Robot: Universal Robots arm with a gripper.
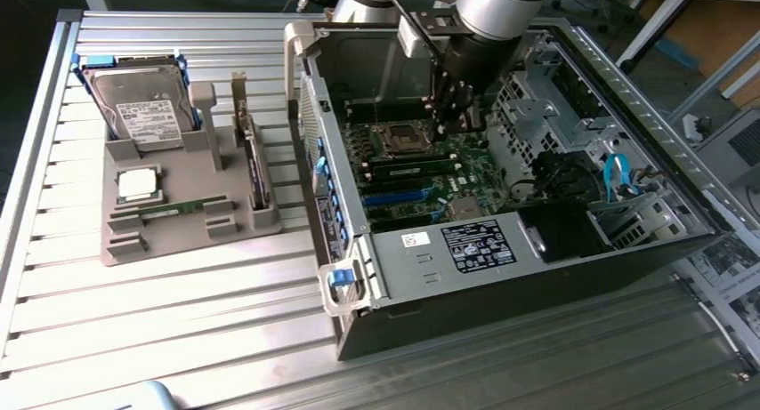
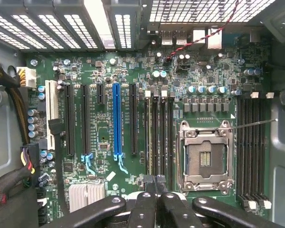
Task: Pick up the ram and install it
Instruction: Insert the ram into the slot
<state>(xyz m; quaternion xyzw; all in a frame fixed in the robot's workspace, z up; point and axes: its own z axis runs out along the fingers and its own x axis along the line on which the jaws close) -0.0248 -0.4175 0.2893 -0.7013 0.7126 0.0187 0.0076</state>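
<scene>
The silver-jointed robot arm reached down from the top of the exterior view into the open black and silver computer case (image 1: 475,250), its forearm nearly vertical and the wrist pointing straight down at the green motherboard (image 2: 104,130). The black gripper (image 1: 458,125) hung above the board without touching it, with both fingers pressed together and nothing visible between them. In the wrist view the closed gripper (image 2: 156,183) lined up with the near end of the black memory slots (image 2: 159,133), just beside the empty metal-framed processor socket (image 2: 204,156).

The ram (image 1: 181,207), a thin green circuit-board stick, stood on its long edge in the slotted blocks at the front of the grey moulded holder (image 1: 125,245). The holder sat on the slatted metal table (image 1: 178,321) at the exterior view's left, outside the case and well apart from the gripper.
</scene>
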